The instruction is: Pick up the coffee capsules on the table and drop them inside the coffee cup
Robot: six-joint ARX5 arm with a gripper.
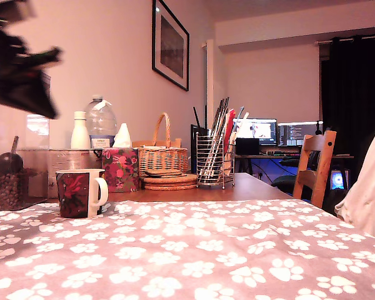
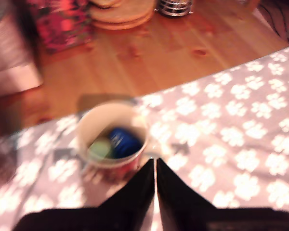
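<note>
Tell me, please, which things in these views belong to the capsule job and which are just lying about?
Job:
coffee cup
blue capsule, inside the cup
pale capsule, inside the cup
gripper, shut

Lying about:
tissue box
wicker basket
utensil rack
water bottle

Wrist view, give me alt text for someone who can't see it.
Blurred view down into a coffee cup holding a blue capsule and a pale capsule, with the shut black claw just above its near rim. The cup stands on a grey paw-print cloth, with a bare wooden table beyond.
</note>
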